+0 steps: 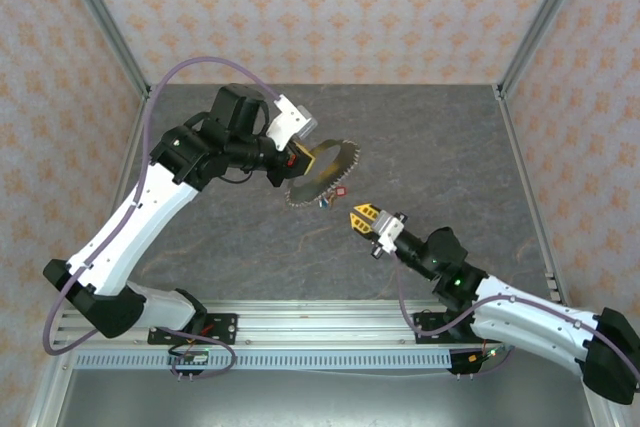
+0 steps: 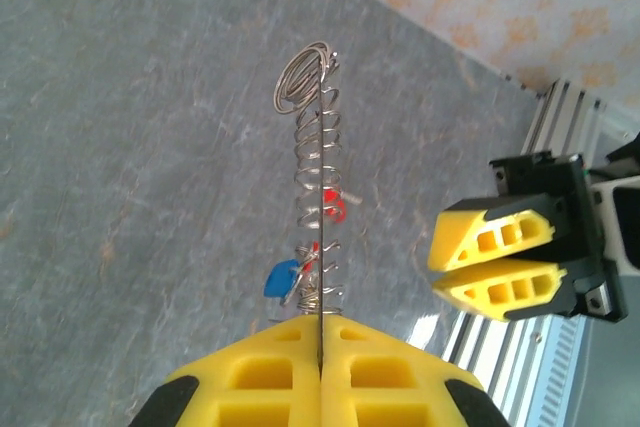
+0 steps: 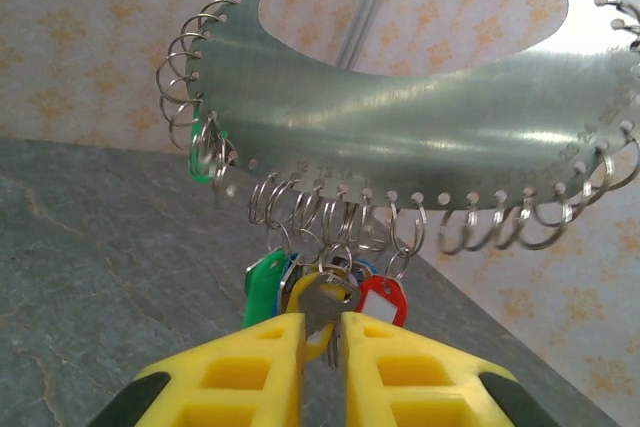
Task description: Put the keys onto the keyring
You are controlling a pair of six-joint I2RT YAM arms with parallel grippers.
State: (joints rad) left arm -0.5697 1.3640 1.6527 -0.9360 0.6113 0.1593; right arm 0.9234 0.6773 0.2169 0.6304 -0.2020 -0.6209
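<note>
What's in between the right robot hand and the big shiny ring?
The hanging keys, on little wire loops under the keyring, just ahead of the right gripper. The right wrist view shows it.

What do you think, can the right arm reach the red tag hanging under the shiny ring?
Probably yes. The right gripper points at the keys, and the red tag dangles just past its fingertips with nothing between. The left gripper holds the shiny ring up, so the way looks free.
</note>
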